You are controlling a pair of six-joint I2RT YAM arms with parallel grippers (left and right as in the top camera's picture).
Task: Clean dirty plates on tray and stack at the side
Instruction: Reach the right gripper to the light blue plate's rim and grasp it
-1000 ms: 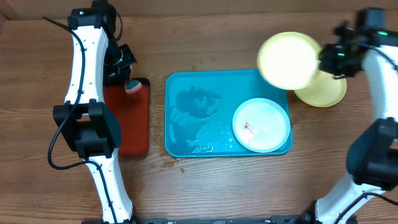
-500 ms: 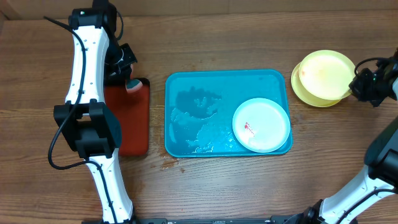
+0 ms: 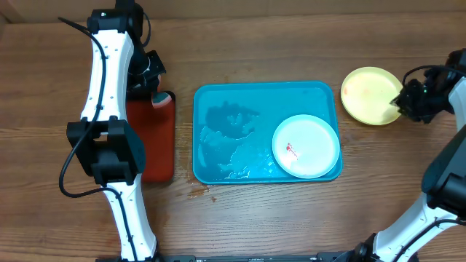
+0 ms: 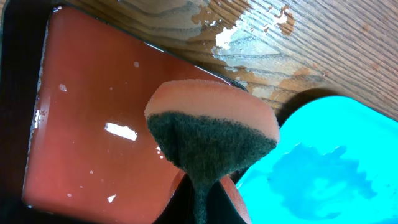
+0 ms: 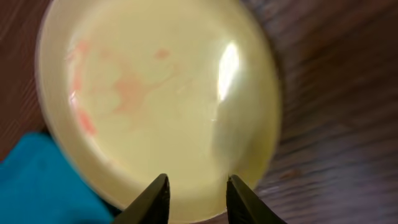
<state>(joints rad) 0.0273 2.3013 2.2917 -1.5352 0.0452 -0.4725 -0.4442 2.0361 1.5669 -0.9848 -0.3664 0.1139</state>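
- Step in hand: we judge that the stacking step for one plate is closing. The yellow-green plate (image 3: 370,95) lies flat on another plate on the table (image 3: 291,44), to the right of the turquoise tray (image 3: 218,98) and clear of its rim.
- From overhead we see a single round outline there. A second plate lies beneath it.
- Right gripper (image 5: 198,186): the fingers are spread and stand above the near rim of the yellow-green plate. Nothing is pinched between them.
- In the right wrist view, faint red smears show on the face of the yellow-green plate.
- Left gripper (image 3: 151,89): it pinches the sponge (image 4: 211,134), scouring face toward the wrist camera. It hangs over the upper end of the red tray (image 4: 81,143), beside the turquoise tray.
- Remaining work: the blue-white plate (image 3: 306,146) sits in the right part of the turquoise tray, with a small red smear left of its centre. Wet patches cover the tray floor to its left.
- Next move, as we judge it: lift the right gripper clear of the plate rim without dragging it. Then bring it across to the blue-white plate.
- That plate lies flat and close to the tray's right wall, so the grasp calls for a low approach onto its exposed rim.
- The sponge must then reach the smear while the plate is held.
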